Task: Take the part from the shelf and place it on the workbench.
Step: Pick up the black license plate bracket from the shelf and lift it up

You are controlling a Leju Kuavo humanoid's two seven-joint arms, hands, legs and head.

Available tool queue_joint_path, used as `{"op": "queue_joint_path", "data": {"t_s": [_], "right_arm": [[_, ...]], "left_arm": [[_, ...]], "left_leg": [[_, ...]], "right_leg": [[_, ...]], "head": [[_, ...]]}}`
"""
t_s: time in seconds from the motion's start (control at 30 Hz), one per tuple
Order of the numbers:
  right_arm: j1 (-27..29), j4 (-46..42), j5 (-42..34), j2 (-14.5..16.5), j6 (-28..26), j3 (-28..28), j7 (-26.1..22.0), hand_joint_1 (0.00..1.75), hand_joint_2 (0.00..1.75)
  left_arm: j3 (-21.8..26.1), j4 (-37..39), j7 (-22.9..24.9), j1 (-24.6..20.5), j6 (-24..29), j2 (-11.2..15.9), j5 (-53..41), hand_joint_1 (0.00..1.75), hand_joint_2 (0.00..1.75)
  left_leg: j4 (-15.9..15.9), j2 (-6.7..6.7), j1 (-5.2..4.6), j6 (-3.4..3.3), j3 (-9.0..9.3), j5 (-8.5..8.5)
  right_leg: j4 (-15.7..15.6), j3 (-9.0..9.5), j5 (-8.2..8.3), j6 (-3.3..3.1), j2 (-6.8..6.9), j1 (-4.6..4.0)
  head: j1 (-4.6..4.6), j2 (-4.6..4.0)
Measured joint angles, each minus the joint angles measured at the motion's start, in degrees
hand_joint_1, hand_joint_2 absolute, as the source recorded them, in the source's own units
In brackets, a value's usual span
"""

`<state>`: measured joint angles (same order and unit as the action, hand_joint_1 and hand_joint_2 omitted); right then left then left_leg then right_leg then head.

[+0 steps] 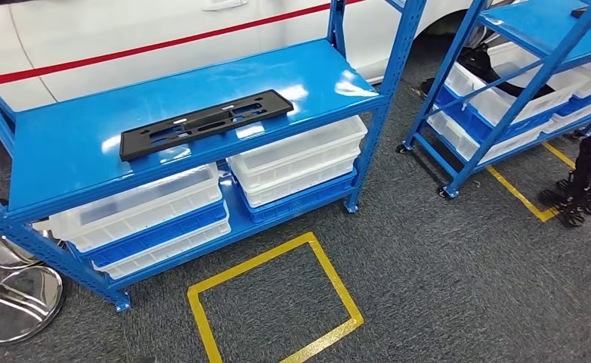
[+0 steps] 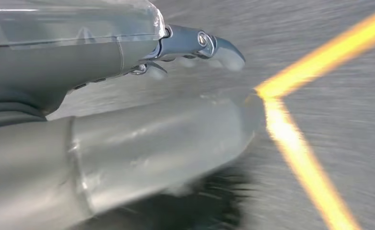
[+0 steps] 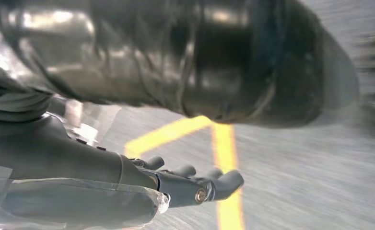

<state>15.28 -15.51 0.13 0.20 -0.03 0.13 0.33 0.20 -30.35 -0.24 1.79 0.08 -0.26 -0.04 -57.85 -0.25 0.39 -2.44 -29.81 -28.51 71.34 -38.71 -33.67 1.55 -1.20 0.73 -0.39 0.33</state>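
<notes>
The task looks barely begun. The part [image 1: 205, 123], a long black plastic plate with slots, lies flat on the top board of the blue shelf [image 1: 66, 144], untouched, its long side running across the board and tilted slightly up to the right. No hand is near it in the head view, so the whole job is left: reach, grasp, lift, carry to the workbench and set down. No workbench can be made out in these pictures.

Under the top board sit white and blue bins [image 1: 141, 215] stacked on the lower level. On the grey carpet in front of the shelf is a yellow tape square [image 1: 273, 302], and a second blue rack [image 1: 519, 83] stands further right.

The left hand [image 2: 128, 120] hangs over the carpet beside a corner of yellow tape. Its thick thumb and the dark fingers [image 2: 200, 45] are apart, with nothing between them, and it touches nothing.

The right hand [image 3: 128, 191] hangs the same way above the carpet and tape. Its fingers [image 3: 209, 184] are stretched out and loosely spread, holding nothing.
</notes>
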Motion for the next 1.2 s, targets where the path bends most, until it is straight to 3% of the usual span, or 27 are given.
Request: {"op": "queue_joint_path", "data": {"t_s": [0.03, 0.07, 0.1, 0.17, 0.23, 0.27, 0.33, 0.4, 0.43, 0.47, 0.53, 0.57, 0.6, 0.63, 0.7, 0.73, 0.9, 0.97, 1.03, 1.07, 1.1, 1.13, 1.2], "right_arm": [[0.92, 1.33, 0.0, -0.01, -0.01, 0.0, 0.02, 0.0, 0.0], [1.57, 2.26, 0.0, -0.03, -0.01, 0.0, 0.03, 0.0, 0.0], [1.85, 2.75, 0.0, -0.04, -0.02, 0.0, 0.03, 0.0, 0.0], [1.27, 2.7, 0.0, -0.09, -0.02, 0.0, 0.02, 0.0, 0.0], [-0.97, 0.87, 0.01, -0.14, -0.02, 0.0, -0.07, 0.0, 0.0], [-2.45, -0.7, 0.02, -0.14, -0.02, 0.0, -0.13, 0.0, 0.0], [-5.66, -4.38, 0.02, -0.13, -0.02, 0.01, -0.27, 0.0, 0.0], [-8.96, -8.33, 0.02, -0.09, -0.02, 0.01, -0.33, 0.0, 0.0], [-10.67, -10.43, 0.02, -0.08, -0.02, 0.01, -0.36, 0.0, 0.0], [-12.26, -12.46, 0.02, -0.07, -0.02, 0.01, -0.37, 0.0, 0.0], [-14.79, -15.81, 0.02, -0.08, -0.02, -0.01, -0.38, 0.0, 0.0], [-15.51, -16.89, 0.02, -0.08, -0.03, -0.02, -0.39, 0.0, 0.0], [-15.82, -17.54, 0.01, -0.09, -0.04, -0.03, -0.4, 0.0, 0.0], [-15.69, -17.77, 0.01, -0.09, -0.04, -0.04, -0.41, 0.0, 0.0], [-14.29, -16.88, 0.0, -0.08, -0.04, -0.04, -0.37, 0.0, 0.0], [-13.13, -15.84, 0.0, -0.07, -0.04, -0.04, -0.33, 0.0, 0.0], [-5.11, -7.0, 0.01, -0.02, -0.01, -0.01, -0.16, 0.0, 0.0], [-1.8, -2.81, 0.02, -0.01, 0.01, 0.02, -0.09, 0.0, 0.0], [0.68, 0.72, 0.02, -0.03, -0.01, 0.02, -0.05, 0.0, 0.0], [1.52, 1.93, 0.02, -0.05, -0.03, 0.02, -0.03, 0.0, 0.0], [2.0, 2.69, 0.02, -0.07, -0.04, 0.02, -0.02, 0.0, 0.0], [2.01, 2.9, 0.02, -0.09, -0.04, 0.02, -0.01, 0.0, 0.0], [0.75, 1.97, 0.02, -0.09, -0.04, 0.02, -0.06, 0.0, 0.0]], "left_arm": [[0.01, -1.28, -0.01, -0.88, -0.01, 0.03, 0.0, 0.0, 0.0], [0.01, -2.17, -0.02, -1.47, 0.0, 0.07, 0.0, 0.0, 0.0], [0.02, -2.62, -0.02, -1.71, 0.01, 0.09, 0.0, 0.0, 0.0], [0.02, -2.71, 0.05, -1.06, 0.0, 0.1, 0.0, 0.0, 0.0], [0.02, -1.22, 0.15, 1.08, -0.01, 0.09, 0.0, 0.0, 0.0], [0.01, 0.2, 0.2, 2.47, -0.01, 0.08, 0.0, 0.0, 0.0], [0.0, 3.75, 0.28, 5.5, -0.01, 0.02, 0.0, 0.0, 0.0], [-0.02, 7.53, 0.35, 8.82, -0.02, -0.04, 0.0, 0.0, 0.0], [-0.02, 9.53, 0.37, 10.5, -0.02, -0.05, 0.0, 0.0, 0.0], [-0.03, 11.58, 0.38, 12.11, -0.02, -0.03, 0.0, 0.0, 0.0], [-0.03, 15.1, 0.4, 14.74, -0.01, 0.07, 0.0, 0.0, 0.0], [-0.03, 16.23, 0.4, 15.63, 0.0, 0.13, 0.0, 0.0, 0.0], [-0.03, 16.91, 0.4, 16.07, 0.01, 0.2, 0.0, 0.0, 0.0], [-0.03, 17.18, 0.39, 15.99, 0.01, 0.26, 0.0, 0.0, 0.0], [-0.03, 16.44, 0.31, 14.42, 0.01, 0.33, 0.0, 0.0, 0.0], [-0.03, 15.5, 0.25, 13.09, 0.01, 0.31, 0.0, 0.0, 0.0], [-0.03, 6.69, 0.09, 4.83, -0.03, 0.18, -0.01, 0.0, 0.0], [-0.02, 2.53, 0.06, 1.59, -0.03, 0.14, -0.02, 0.0, 0.0], [-0.01, -0.85, 0.04, -0.85, -0.02, 0.2, -0.01, 0.0, 0.0], [-0.01, -1.99, 0.03, -1.65, -0.01, 0.23, -0.01, 0.0, 0.0], [0.0, -2.7, 0.02, -2.08, 0.0, 0.26, 0.0, 0.0, 0.0], [0.01, -2.92, 0.03, -2.01, 0.01, 0.27, 0.0, 0.0, 0.0], [0.01, -2.19, 0.09, -0.64, 0.01, 0.16, 0.0, 0.0, 0.0]], "left_leg": [[-0.04, 0.45, -0.14, -0.05, -0.15, -0.03], [-0.06, 0.94, -0.25, -0.07, -0.26, -0.07], [-0.06, 1.42, -0.31, -0.06, -0.25, -0.12], [-0.06, 2.42, -0.37, 0.07, -0.03, -0.26], [-0.1, 3.61, -0.59, 0.51, 0.11, -0.57], [-0.08, 4.2, -0.65, 0.76, 0.24, -0.71], [0.05, 5.15, -0.68, 1.27, 0.65, -0.93], [-1.24, 4.09, -0.56, 1.85, 0.6, -1.98], [-3.38, 3.03, -0.45, 2.15, -0.31, -3.32], [-6.68, 1.91, -0.32, 2.35, -1.91, -5.09], [-14.19, 0.97, -0.16, 2.63, -5.98, -8.23], [-16.2, 0.83, -0.08, 2.73, -7.27, -8.43], [-16.08, 0.77, 0.01, 2.81, -7.58, -7.44], [-13.54, 0.73, 0.16, 2.87, -6.72, -5.38], [-5.74, 0.34, 0.33, 2.87, -3.39, -1.1], [-2.84, 0.16, 0.35, 2.67, -2.1, 0.11], [-0.33, -0.5, 0.02, 0.77, -1.28, 0.84], [0.05, -1.05, 0.1, 0.19, -1.04, 1.13], [-0.01, -1.64, -0.02, -0.01, -1.13, 1.13], [-0.05, -1.94, -0.08, -0.02, -1.14, 1.1], [-0.07, -2.27, -0.12, -0.01, -1.12, 1.05], [-0.08, -2.57, -0.14, 0.06, -1.03, 0.99], [-0.07, -2.93, -0.16, 0.33, -0.9, 0.8]], "right_leg": [[2.84, -1.41, -1.13, 0.0, 0.39, 0.01], [3.93, -1.91, -1.22, -0.05, 0.58, 0.01], [2.77, -1.2, -0.21, -0.17, 0.72, 0.0], [-4.26, 2.89, 3.19, -0.66, 1.57, -0.16], [-10.58, 6.53, 5.1, -1.35, 2.8, -0.62], [-11.93, 7.26, 5.27, -1.65, 3.03, -0.85], [-12.49, 7.4, 5.32, -2.09, 2.05, -0.89], [-13.02, 7.68, 5.58, -2.5, 0.99, -0.54], [-13.22, 7.81, 5.72, -2.71, 0.5, -0.36], [-13.24, 7.79, 5.76, -2.82, 0.0, -0.35], [-13.0, 7.59, 5.71, -2.98, -1.1, -0.38], [-12.88, 7.54, 5.66, -2.99, -1.64, -0.37], [-12.78, 7.56, 5.58, -2.97, -2.07, -0.34], [-12.71, 7.66, 5.46, -2.9, -2.35, -0.29], [-12.58, 7.81, 5.11, -2.49, -2.53, -0.28], [-12.53, 7.83, 4.91, -2.2, -2.49, -0.31], [-11.71, 7.86, 3.77, -0.76, -1.26, -0.16], [-7.04, 5.74, 0.84, -0.46, -0.15, -0.02], [-0.11, 2.02, -2.42, -0.3, 0.36, 0.02], [2.07, 0.73, -2.9, -0.27, 0.41, 0.02], [2.36, 0.35, -2.26, -0.32, 0.43, 0.02], [0.34, 1.12, -0.52, -0.46, 0.36, 0.0], [-7.14, 4.63, 3.67, -0.93, -0.85, -0.07]], "head": [[0.0, 0.0], [-0.01, 0.0], [0.01, 0.0], [0.01, 0.0], [0.01, 0.0], [0.01, 0.0], [-0.01, 0.0], [-0.03, 0.0], [-0.03, 0.0], [-0.03, 0.0], [-0.03, 0.0], [-0.03, 0.0], [-0.04, 0.0], [-0.04, 0.0], [-0.04, 0.0], [-0.03, 0.0], [-0.01, 0.0], [0.0, 0.0], [-0.01, 0.0], [0.0, 0.0], [0.0, 0.0], [0.01, 0.0], [-0.01, 0.0]]}}
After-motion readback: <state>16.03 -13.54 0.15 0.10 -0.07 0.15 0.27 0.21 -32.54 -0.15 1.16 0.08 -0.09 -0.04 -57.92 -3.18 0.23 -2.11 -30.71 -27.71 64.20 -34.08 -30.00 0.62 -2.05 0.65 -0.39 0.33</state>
